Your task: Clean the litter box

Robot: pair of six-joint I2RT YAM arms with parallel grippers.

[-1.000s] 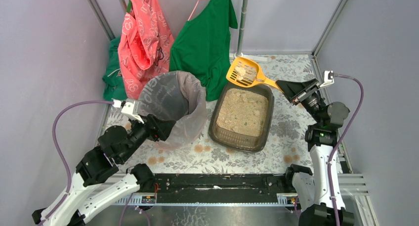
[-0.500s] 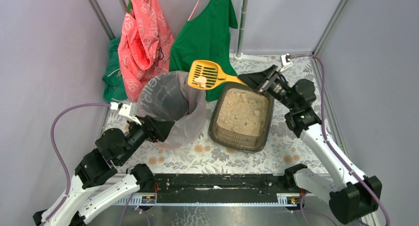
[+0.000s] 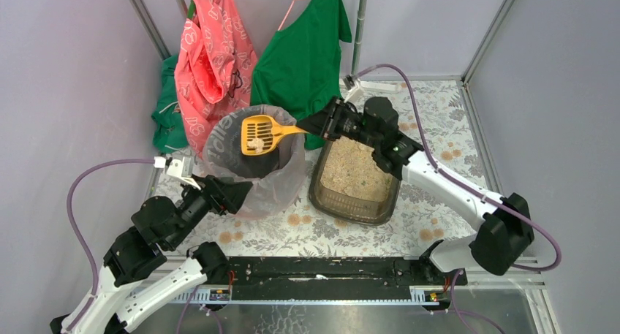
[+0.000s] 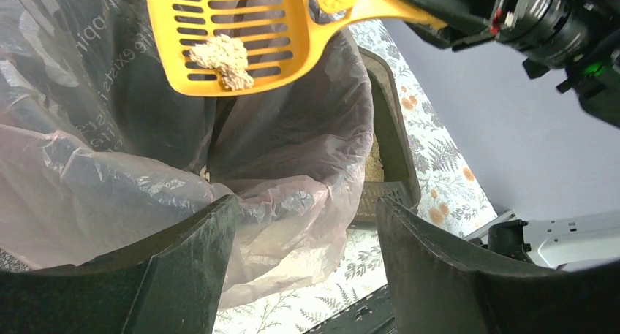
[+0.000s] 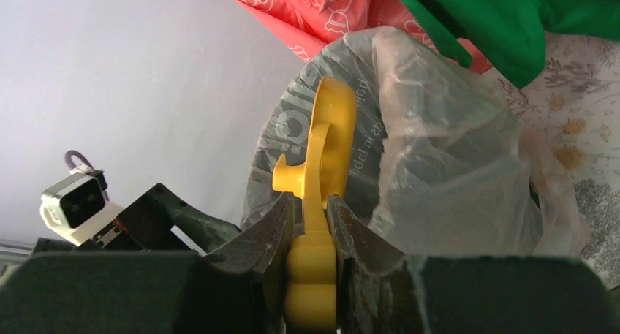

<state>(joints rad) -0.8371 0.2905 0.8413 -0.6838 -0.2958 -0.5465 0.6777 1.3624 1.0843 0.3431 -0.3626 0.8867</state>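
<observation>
The litter box, a dark tray of beige litter, sits right of centre on the floral cover; its end also shows in the left wrist view. My right gripper is shut on the handle of a yellow slotted scoop. The scoop hangs above the bag-lined round bin with a pale clump on it. My left gripper is open at the bin's near side, the bag liner just beyond its fingers.
A pink garment and a green one hang at the back beside a metal pole. Grey walls close in left and right. A black rail runs along the near edge.
My right arm has swung the scoop leftward from the litter box's far end to above the bin. Most of the litter has gone from the scoop. My left arm has drawn back slightly.
</observation>
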